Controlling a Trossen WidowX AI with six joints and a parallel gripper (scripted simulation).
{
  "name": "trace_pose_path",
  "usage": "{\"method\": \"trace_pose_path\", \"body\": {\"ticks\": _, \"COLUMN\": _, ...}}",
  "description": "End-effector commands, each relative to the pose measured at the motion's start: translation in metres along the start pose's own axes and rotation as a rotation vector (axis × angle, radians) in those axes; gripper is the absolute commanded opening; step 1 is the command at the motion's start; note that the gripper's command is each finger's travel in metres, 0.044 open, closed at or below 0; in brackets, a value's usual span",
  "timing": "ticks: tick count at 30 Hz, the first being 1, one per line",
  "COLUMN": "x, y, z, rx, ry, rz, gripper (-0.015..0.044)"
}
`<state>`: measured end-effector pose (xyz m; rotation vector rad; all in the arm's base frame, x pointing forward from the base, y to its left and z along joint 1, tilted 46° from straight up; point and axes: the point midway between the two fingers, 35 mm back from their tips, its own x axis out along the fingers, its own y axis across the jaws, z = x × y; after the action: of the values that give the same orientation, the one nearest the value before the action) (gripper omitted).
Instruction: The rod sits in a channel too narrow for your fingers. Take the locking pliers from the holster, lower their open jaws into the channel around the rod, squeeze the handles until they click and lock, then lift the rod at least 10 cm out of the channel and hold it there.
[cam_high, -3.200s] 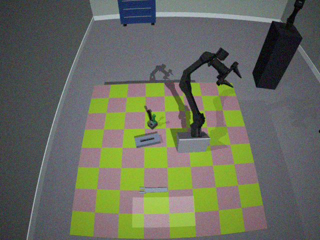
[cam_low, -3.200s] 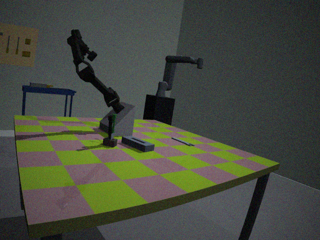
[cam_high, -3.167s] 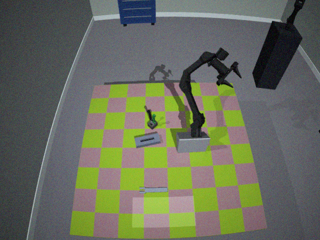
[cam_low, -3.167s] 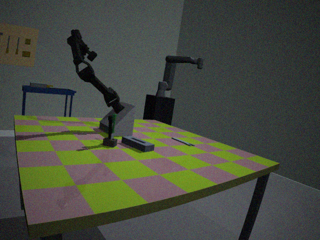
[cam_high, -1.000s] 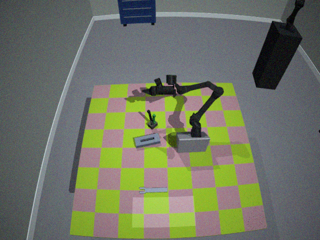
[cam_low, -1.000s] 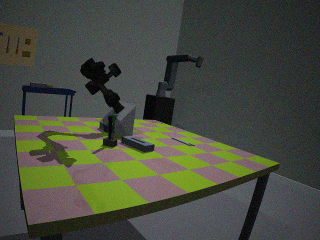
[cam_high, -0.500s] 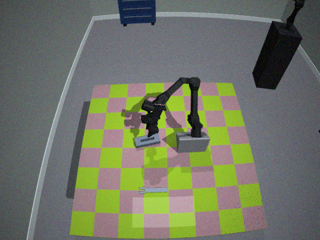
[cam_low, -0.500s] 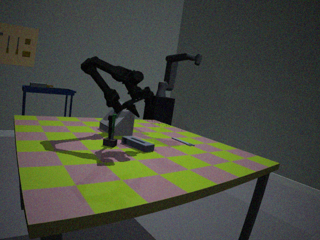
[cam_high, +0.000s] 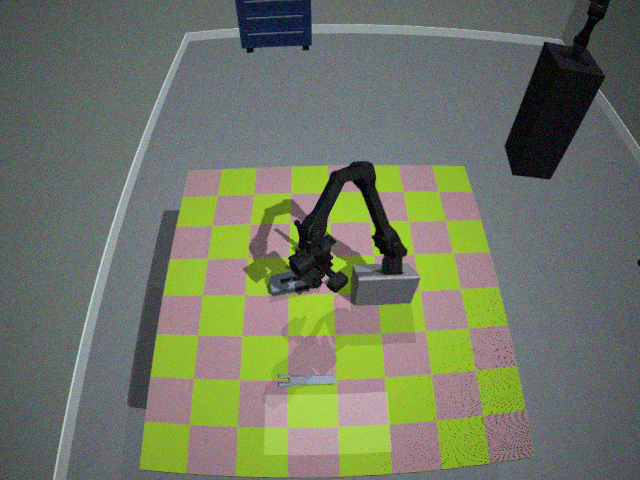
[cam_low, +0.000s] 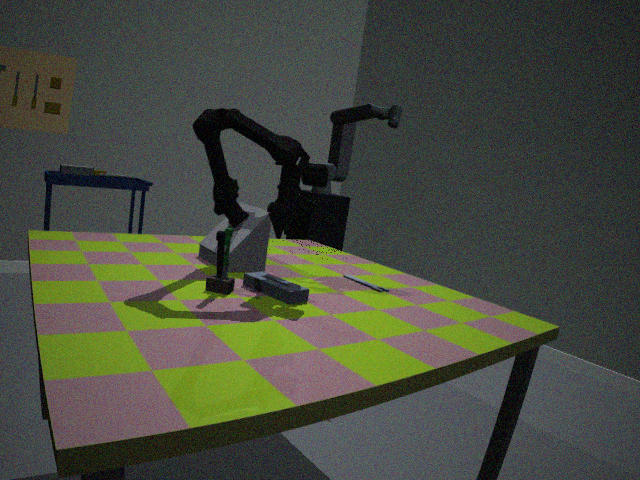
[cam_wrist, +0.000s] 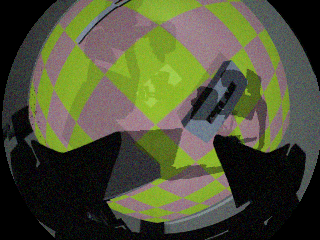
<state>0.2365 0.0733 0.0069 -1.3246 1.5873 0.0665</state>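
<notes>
End effector (cam_high: 324, 271) (cam_low: 292, 227) (cam_wrist: 170, 139) is wide apart, nothing between the fingers, hanging above the lime-and-pink checkered desk (cam_high: 356, 444) (cam_low: 310, 372) (cam_wrist: 160, 60). Long grey rectangular channel block (cam_high: 281, 290) (cam_low: 281, 290) (cam_wrist: 202, 129) sits on the desk, at about 2 o'clock from center in the wrist view; slot runs lengthwise. Can't make out the rod in it. Locking pliers with one black and one green upright handle (cam_low: 226, 253) stand in the small dark block-shaped holster (cam_low: 219, 285), at 9 o'clock from the channel block in the exterior view; the black arm (cam_high: 323, 206) (cam_low: 214, 155) mostly hides them from the top. Top view: grey wedge-shaped arm base (cam_high: 385, 290) (cam_low: 255, 253) at 3 o'clock from the channel block, flat silver forked piece (cam_high: 310, 380) (cam_low: 366, 283) (cam_wrist: 97, 21) near 6 o'clock, well apart. Pliers still to be pulled.
</notes>
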Motion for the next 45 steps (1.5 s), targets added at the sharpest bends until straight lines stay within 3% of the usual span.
{"method": "trace_pose_path", "body": {"ticks": 1, "x": -0.002, "y": -0.005, "z": -0.007, "rx": -0.007, "ry": 0.002, "rz": -0.008, "gripper": 0.0440}}
{"method": "trace_pose_path", "body": {"ticks": 33, "x": -0.003, "y": -0.073, "z": -0.190, "rx": -0.011, "ry": 0.009, "rz": -0.011, "gripper": 0.0440}}
{"method": "trace_pose_path", "body": {"ticks": 45, "x": -0.005, "y": -0.135, "z": -0.221, "rx": -0.009, "ry": 0.010, "rz": -0.015, "gripper": 0.0440}}
